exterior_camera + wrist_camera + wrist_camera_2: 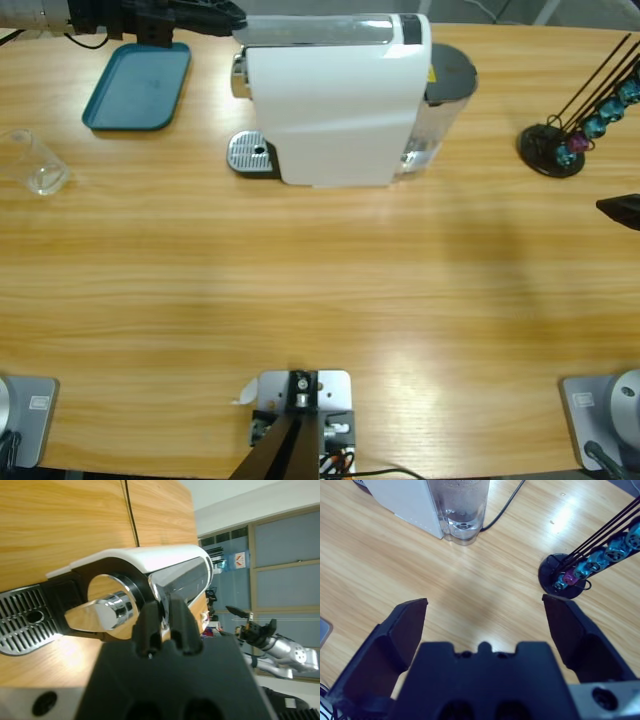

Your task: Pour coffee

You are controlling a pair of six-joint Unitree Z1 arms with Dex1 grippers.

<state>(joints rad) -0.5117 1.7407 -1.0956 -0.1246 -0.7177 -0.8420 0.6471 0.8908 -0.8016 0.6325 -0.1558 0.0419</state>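
The white coffee machine (330, 100) stands at the back middle of the table, with its metal drip grille (250, 155) to its left and nothing on the grille. A clear glass cup (35, 165) stands far left on the table. My left gripper (228, 17) comes in from the top left, shut, with its tips right at the machine's front head. In the left wrist view the left gripper (161, 611) points at the chrome lever (180, 577) above the spout (100, 615). My right gripper (485, 615) is open over bare wood and shows as a black tip (620, 210) at the right edge.
A teal tray (137, 85) lies back left, under the left arm. A black capsule stand (555, 145) with coloured capsules (570, 575) stands back right. The machine's water tank (460, 510) and its cable lie ahead of the right gripper.
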